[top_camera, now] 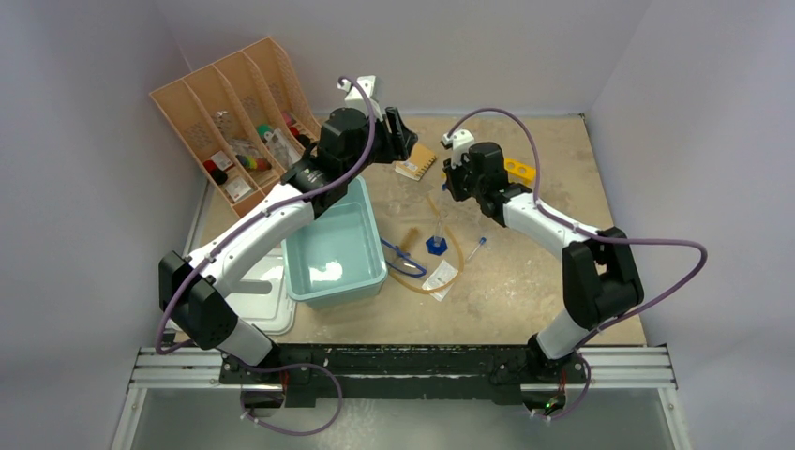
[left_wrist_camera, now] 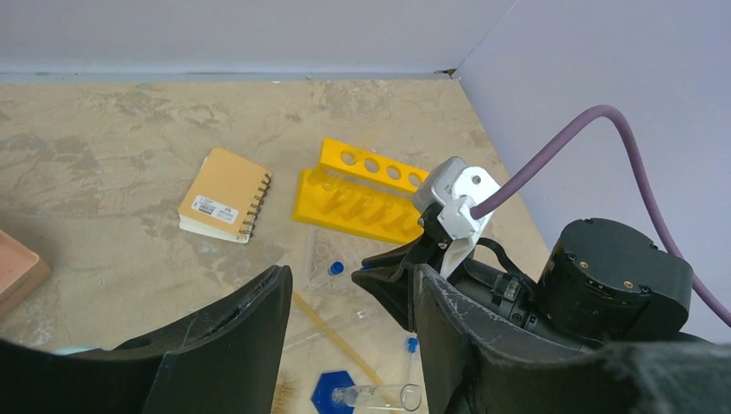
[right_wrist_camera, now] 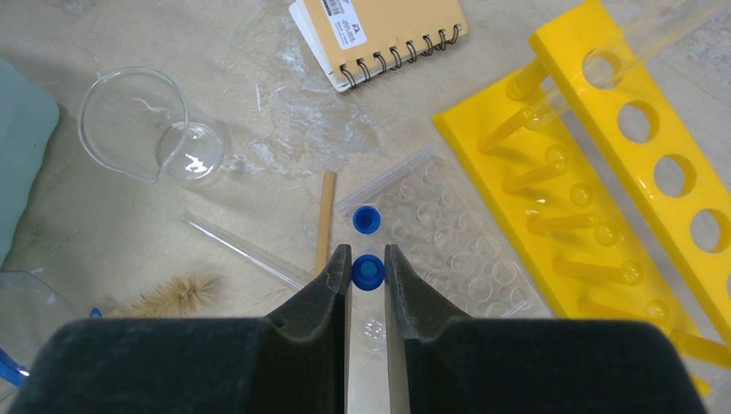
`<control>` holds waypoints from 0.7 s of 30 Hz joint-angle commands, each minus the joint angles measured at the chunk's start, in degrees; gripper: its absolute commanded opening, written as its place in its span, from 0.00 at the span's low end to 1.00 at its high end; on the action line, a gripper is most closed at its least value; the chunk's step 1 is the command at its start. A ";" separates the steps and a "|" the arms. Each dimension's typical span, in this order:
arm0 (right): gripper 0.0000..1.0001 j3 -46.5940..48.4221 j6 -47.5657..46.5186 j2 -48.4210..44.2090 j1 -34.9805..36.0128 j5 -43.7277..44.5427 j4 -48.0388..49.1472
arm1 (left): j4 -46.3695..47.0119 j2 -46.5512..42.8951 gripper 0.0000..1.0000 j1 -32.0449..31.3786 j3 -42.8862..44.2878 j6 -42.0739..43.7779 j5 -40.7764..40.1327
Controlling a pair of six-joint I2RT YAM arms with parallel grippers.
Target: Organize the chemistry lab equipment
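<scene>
Blue-capped test tube [right_wrist_camera: 368, 272] is pinched tight in your right gripper [right_wrist_camera: 368, 257], over the clear bumpy tray [right_wrist_camera: 440, 233] beside the yellow rack [right_wrist_camera: 517, 203]. Your left gripper [left_wrist_camera: 349, 278] is spread apart, holding nothing

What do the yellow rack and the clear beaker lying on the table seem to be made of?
Yellow rack: probably moulded plastic, by its even bright colour, slight gloss and rounded pegs. Beaker: transparent, with bright highlights along its rim and pouring lip; it looks like glass, though clear plastic is possible.
</scene>
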 commanded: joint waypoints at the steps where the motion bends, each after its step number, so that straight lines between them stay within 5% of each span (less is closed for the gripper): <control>1: 0.10 -1.17 -0.81 -0.31 0.11 -1.67 5.27 | 2.08 -2.68 0.53 0.41 0.04 1.42 -0.56; 21: 0.10 -4.91 -1.33 -0.75 0.05 1.47 9.88 | 2.51 -3.42 0.54 0.61 -0.94 1.44 -0.80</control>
